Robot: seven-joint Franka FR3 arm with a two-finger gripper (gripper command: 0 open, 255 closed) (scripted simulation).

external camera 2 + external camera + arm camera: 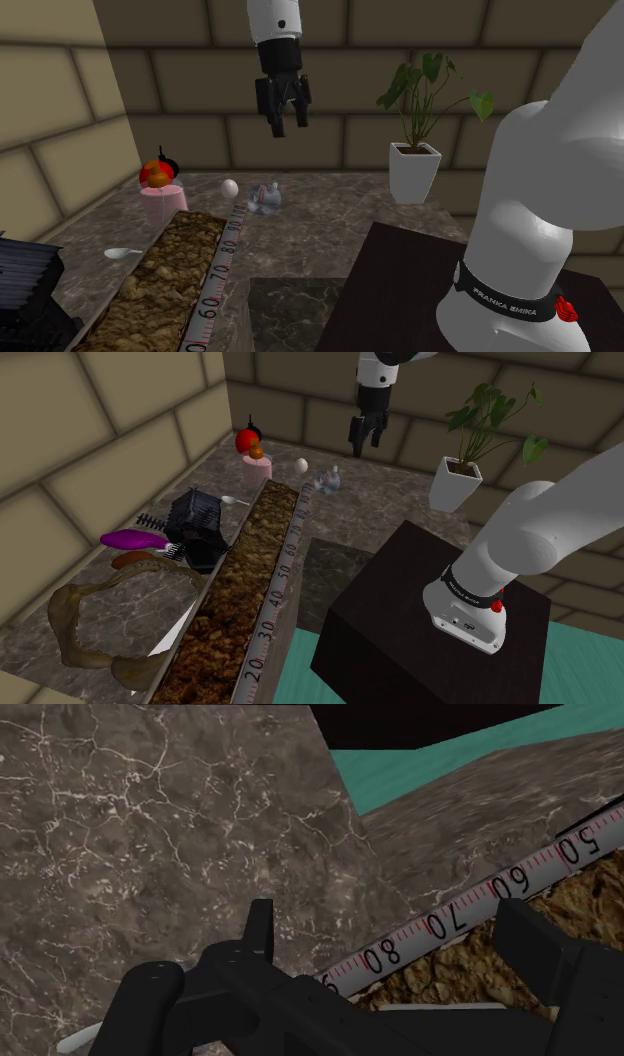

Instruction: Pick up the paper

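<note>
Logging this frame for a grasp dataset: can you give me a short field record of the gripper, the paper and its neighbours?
gripper: open, holding nothing, high above the marble counter
paper: crumpled grey-white wad lying on the counter near the ruler's far end
neighbours: white ball beside it; pink cup farther off
plant pot: white, upright, apart from the paper
task state: paper not yet grasped

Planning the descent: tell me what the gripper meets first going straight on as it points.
Probably the ruler near its 70 to 80 marks, beside the brown bed; the wrist view shows it inside the open gripper. It hangs high, so depth is uncertain.
</note>
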